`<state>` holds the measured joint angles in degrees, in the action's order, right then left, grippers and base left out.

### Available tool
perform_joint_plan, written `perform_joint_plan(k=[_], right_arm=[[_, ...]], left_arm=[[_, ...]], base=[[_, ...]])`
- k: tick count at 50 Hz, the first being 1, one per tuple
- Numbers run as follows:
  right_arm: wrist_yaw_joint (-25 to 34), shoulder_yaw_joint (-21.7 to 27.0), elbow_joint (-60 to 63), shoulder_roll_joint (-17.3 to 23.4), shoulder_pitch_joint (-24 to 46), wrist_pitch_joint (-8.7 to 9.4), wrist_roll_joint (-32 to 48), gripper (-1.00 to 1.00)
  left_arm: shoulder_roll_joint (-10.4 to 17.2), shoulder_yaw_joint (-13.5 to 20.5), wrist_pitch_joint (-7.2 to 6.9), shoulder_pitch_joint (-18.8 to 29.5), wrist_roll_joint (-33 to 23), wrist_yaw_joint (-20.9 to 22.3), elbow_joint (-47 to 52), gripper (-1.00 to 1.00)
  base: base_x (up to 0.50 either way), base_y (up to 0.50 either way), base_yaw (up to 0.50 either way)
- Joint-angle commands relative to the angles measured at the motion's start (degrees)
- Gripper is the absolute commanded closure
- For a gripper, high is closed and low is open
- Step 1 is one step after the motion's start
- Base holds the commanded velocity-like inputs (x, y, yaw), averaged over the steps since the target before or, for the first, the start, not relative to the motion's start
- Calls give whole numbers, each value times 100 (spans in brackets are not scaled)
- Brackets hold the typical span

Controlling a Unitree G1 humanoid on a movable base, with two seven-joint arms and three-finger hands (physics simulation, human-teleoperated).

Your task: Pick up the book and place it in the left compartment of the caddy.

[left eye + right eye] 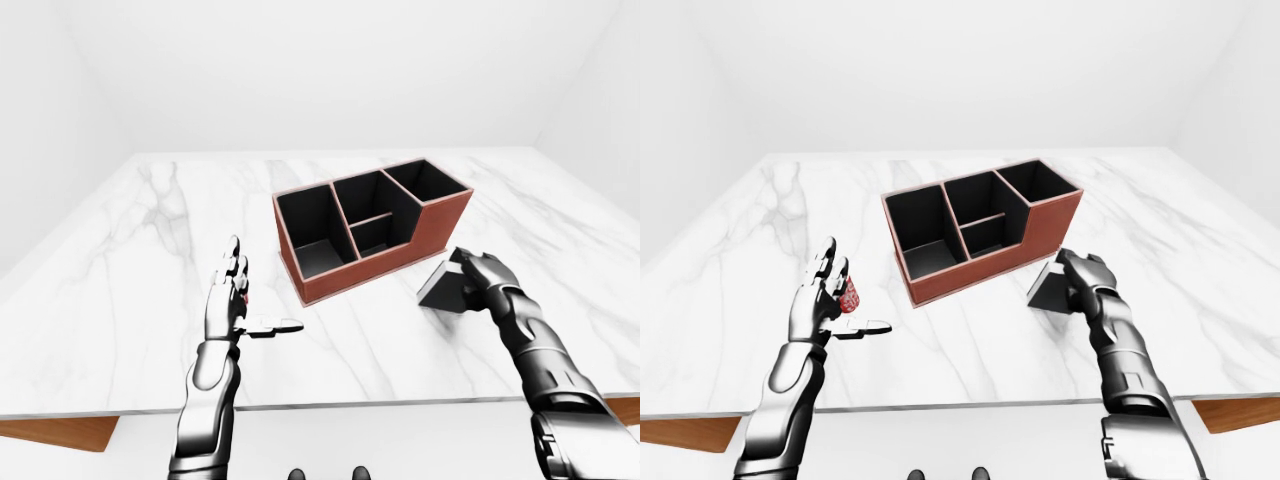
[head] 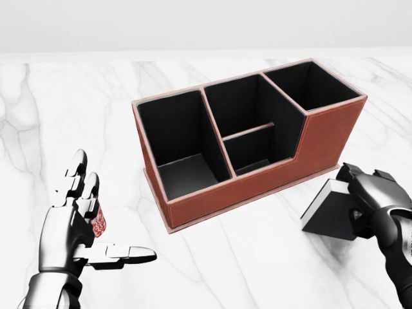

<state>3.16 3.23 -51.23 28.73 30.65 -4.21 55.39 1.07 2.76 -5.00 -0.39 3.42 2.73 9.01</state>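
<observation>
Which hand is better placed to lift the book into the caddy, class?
The right hand: its fingers already wrap the book beside the caddy. The left hand hangs open, away from it.

A: Left five-fingered hand [image 2: 74, 222]: glossy silver-grey metal, black joints, segmented forearm.
B: Right five-fingered hand [image 2: 376, 206]: same chrome-and-black finish, darker shading; ribbed, jointed forearm.

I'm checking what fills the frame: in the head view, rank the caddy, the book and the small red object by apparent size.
1. Caddy, by far the largest.
2. Book, partly covered by the right hand.
3. Red object, mostly hidden behind the left hand.
</observation>
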Motion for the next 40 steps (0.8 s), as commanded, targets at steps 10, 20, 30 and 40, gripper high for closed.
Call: perform_joint_plan(k=[10,20,30,40], right_arm=[[2376,738,6193,-1254,148,921,-2829,100],[867,305,5560,-1866,1124,921,-4213,100],[-564,-7,2444,-2666,2094,921,-5350,100],[-1553,53,-931,-2979,2947,354,-5878,100]], left_arm=[[410,390,0,1487,-12,-315,-1071,-100],[824,543,0,2536,38,-390,-2155,-100],[909,533,0,2880,131,-400,-2161,-100],[983,627,0,2740,251,-353,-1655,-100]], base=[[0,0,0],[0,0,0],[0,0,0],[0,0,0]])
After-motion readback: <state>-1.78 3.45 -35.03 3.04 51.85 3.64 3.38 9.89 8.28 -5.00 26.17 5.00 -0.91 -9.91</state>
